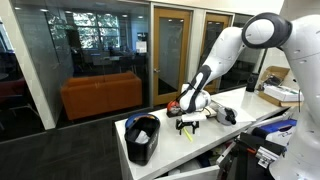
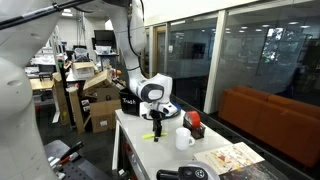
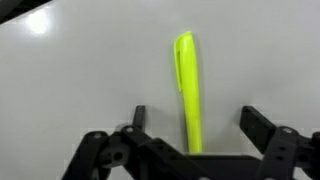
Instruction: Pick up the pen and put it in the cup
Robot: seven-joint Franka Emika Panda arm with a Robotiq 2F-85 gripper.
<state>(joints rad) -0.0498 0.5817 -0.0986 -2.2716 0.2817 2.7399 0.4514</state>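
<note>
The claw (image 3: 196,120) is hanging spread wide above the white bench (image 3: 80,70), with the yellow-green pen (image 3: 186,80) lying flat between its fingers, untouched; the claw's body is hiding the pen's near end. In an exterior view, the small white cup (image 2: 183,138) is standing nearby.
</note>
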